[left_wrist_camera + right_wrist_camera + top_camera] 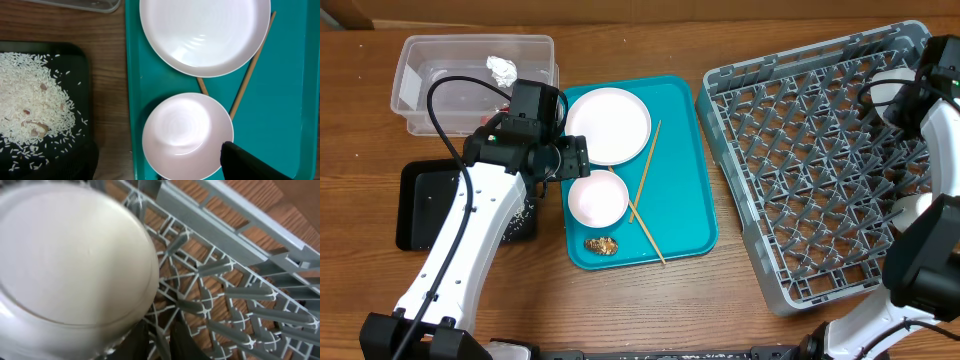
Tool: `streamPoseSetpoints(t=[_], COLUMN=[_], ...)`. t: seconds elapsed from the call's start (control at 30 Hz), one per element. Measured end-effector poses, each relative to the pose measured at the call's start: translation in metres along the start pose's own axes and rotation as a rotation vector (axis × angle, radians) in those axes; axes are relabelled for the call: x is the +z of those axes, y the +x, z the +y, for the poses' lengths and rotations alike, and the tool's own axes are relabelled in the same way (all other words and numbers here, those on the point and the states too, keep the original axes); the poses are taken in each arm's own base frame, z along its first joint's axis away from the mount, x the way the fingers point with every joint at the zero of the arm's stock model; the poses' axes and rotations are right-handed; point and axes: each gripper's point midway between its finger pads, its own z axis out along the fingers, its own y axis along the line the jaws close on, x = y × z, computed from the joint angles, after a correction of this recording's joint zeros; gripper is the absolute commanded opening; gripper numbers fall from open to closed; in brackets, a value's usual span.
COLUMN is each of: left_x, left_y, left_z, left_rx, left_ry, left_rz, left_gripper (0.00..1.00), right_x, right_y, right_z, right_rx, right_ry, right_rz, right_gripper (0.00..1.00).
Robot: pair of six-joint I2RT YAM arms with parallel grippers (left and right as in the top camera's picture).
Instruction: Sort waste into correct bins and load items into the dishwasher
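Left gripper [578,160]: over small bowl [598,199]; jaws open.
Right gripper [160,342]: beside white bowl [70,255] at dish rack [820,160]; hold unclear.
Binned: tissue [501,68] in clear tub [450,90]; rice [30,100] on black tray [420,200].
Remaining on teal tray [690,200]: plate [608,124], small bowl, chopsticks [645,175], brown lump [601,245].

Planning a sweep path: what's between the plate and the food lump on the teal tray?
Only the bowl, on the tray, between the plate and the lump; the chopsticks pass beside it. Overhead view shows it.
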Motion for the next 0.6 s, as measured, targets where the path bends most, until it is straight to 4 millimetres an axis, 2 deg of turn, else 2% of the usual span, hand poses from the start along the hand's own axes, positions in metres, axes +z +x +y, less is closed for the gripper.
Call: streamPoseSetpoints(t=[0.1,0.2,0.33,0.5,0.53,0.6], left_x=[0.0,0.0,0.0,0.0,0.0,0.0], left_y=[0.0,0.0,0.0,0.0,0.0,0.0], left_z=[0.0,0.0,0.0,0.0,0.0,0.0], left_rx=[0.0,0.0,0.0,0.0,0.0,0.0], left_ry=[0.0,0.0,0.0,0.0,0.0,0.0], left_rz=[0.0,0.0,0.0,0.0,0.0,0.0], left_gripper=[0.8,0.8,0.8,0.8,0.8,0.8], right_x=[-0.01,-0.023,-0.035,-0.042,-0.043,-0.043], right_y=[0.002,0.011,0.02,0.026,0.026,0.029], right_z=[0.023,0.059,0.086,0.102,0.103,0.103], right_rx=[-0.063,-0.171,-0.262,-0.317,-0.32,-0.328], right_ry=[-0.14,-0.335,-0.455,-0.511,-0.515,-0.517], right_rz=[0.013,0.035,0.039,0.038,0.038,0.05], right_gripper=[0.18,0.19,0.19,0.2,0.24,0.25])
